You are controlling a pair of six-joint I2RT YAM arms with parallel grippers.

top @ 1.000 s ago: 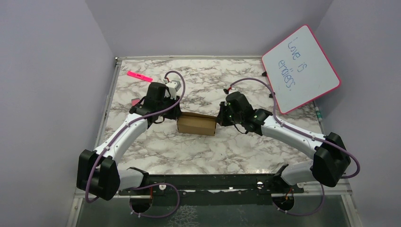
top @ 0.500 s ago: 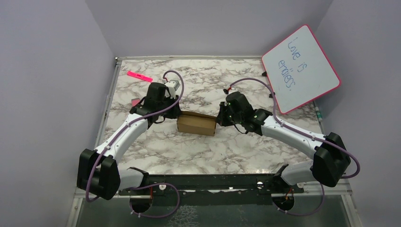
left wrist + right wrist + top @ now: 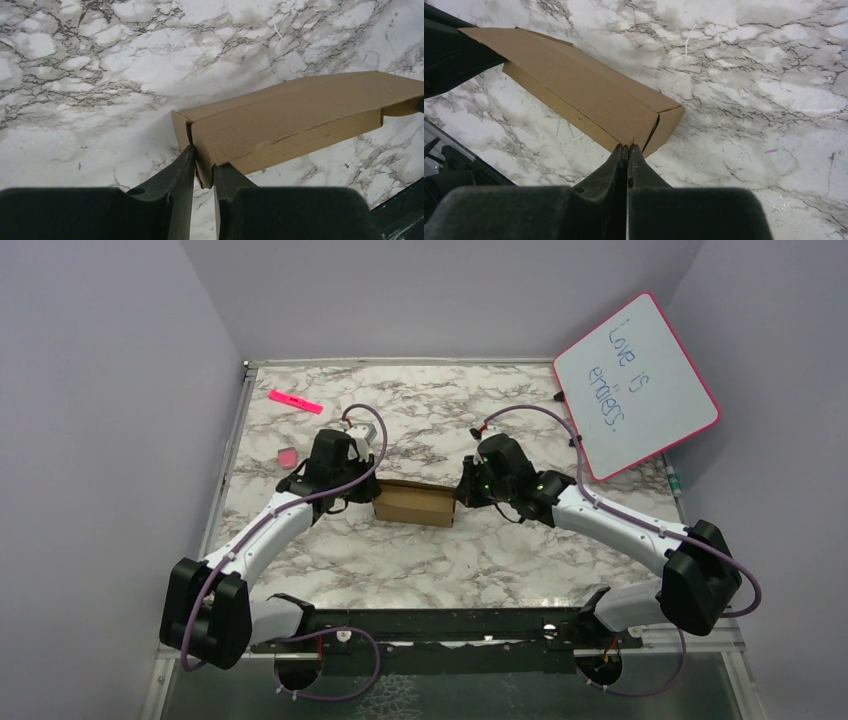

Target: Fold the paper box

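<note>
Across the middle of the frame: marble table point(image 3: 420, 550), white with grey veins, metal strip along its left and far edges. Upper left of it: pink strip point(image 3: 296, 401), flat, slanted, a small dark mark on it. Below that, near the left edge: small pink block point(image 3: 287, 456), well apart from the strip. Upper right: whiteboard point(image 3: 636, 385), pink-framed, tilted, overlapping the right wall, blue handwriting reading "Love is endless." By its lower left edge: small black bits point(image 3: 561, 397), too small to tell. Behind and to both sides: plain lilac walls point(image 3: 100, 390).
</note>
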